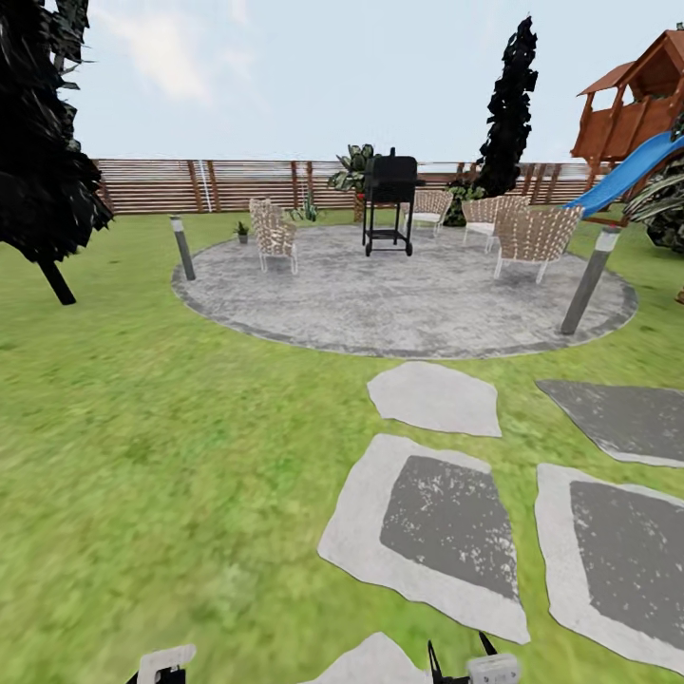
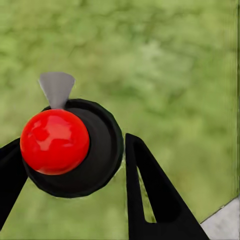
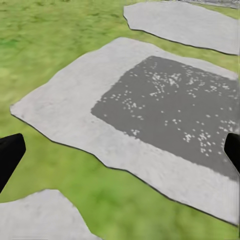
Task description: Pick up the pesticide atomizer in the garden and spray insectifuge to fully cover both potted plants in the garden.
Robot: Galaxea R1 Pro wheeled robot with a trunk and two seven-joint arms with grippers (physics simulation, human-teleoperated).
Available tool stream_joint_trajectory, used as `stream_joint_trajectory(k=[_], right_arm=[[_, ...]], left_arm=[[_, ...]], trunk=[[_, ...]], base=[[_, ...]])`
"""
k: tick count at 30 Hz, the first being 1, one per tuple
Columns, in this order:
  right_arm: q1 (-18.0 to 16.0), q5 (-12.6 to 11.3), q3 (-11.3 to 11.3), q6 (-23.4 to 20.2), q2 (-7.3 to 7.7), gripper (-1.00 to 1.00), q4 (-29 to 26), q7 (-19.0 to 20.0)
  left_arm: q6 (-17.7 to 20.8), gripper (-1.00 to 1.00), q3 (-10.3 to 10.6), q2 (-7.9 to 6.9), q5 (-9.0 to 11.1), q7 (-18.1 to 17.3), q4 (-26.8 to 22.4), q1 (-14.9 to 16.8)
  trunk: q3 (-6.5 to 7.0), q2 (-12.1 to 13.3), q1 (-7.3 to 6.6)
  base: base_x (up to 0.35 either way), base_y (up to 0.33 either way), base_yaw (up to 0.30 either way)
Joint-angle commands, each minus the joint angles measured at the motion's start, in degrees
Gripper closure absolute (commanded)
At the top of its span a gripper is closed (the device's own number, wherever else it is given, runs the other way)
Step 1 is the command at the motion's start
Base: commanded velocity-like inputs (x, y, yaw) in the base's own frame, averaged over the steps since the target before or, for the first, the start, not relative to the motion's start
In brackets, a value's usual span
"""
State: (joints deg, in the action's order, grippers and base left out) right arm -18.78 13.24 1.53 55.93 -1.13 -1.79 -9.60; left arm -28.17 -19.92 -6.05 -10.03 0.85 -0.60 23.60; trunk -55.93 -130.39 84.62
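The pesticide atomizer [image 2: 100, 155] is a round black body with a glossy red cap and a grey cone nozzle. It sits between the two black fingers of my left gripper [image 2: 73, 142], which is shut on it over the grass. That gripper [image 1: 161, 665] is at the bottom edge of the head view. My right gripper [image 1: 459, 652] [image 3: 121, 150] is open and holds nothing, above a stepping stone [image 3: 150, 100]. One small potted plant [image 1: 241, 229] stands at the far left edge of the patio. Another potted plant [image 1: 306, 208] is near the fence.
A round grey patio [image 1: 399, 304] lies ahead with a black grill [image 1: 389, 201] and wicker chairs [image 1: 274, 234] [image 1: 534, 237]. Grey bollards [image 1: 182, 249] [image 1: 589, 281] flank it. Stepping stones [image 1: 432, 527] lead forward at right, lawn [image 1: 142, 427] at left. A dark tree [image 1: 43, 142] stands far left.
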Motion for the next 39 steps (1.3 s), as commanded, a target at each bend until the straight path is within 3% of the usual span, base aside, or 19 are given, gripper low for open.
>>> stream_joint_trajectory(k=[1, 16, 32, 39], right_arm=[[-0.03, 0.47, 0.14, 0.05, -0.01, -1.0, 0.03, -0.6], [-0.03, 0.47, 0.14, 0.05, -0.01, -1.0, 0.03, -0.6], [-0.03, 0.38, 0.08, -0.19, 0.34, -1.0, 0.35, -0.71], [-0.03, 0.38, 0.14, -0.23, -0.17, -1.0, 0.39, -0.69]], left_arm=[[-0.22, 1.0, -0.47, -0.01, -0.61, 0.11, 0.07, 0.04], [-0.22, 1.0, -0.47, -0.01, -0.61, 0.11, 0.07, 0.04], [-0.25, 1.0, -0.47, -0.01, -0.61, 0.11, 0.07, 0.04], [-0.23, 1.0, -0.47, -0.01, -0.61, 0.11, 0.07, 0.04]], trunk=[[-0.05, -0.02, 0.02], [-0.05, -0.02, 0.02], [-0.05, -0.02, 0.02], [-0.05, -0.02, 0.02]], base=[[0.321, -0.168, 0.0], [0.323, -0.156, 0.0], [0.337, -0.008, 0.0], [0.338, 0.0, 0.0]])
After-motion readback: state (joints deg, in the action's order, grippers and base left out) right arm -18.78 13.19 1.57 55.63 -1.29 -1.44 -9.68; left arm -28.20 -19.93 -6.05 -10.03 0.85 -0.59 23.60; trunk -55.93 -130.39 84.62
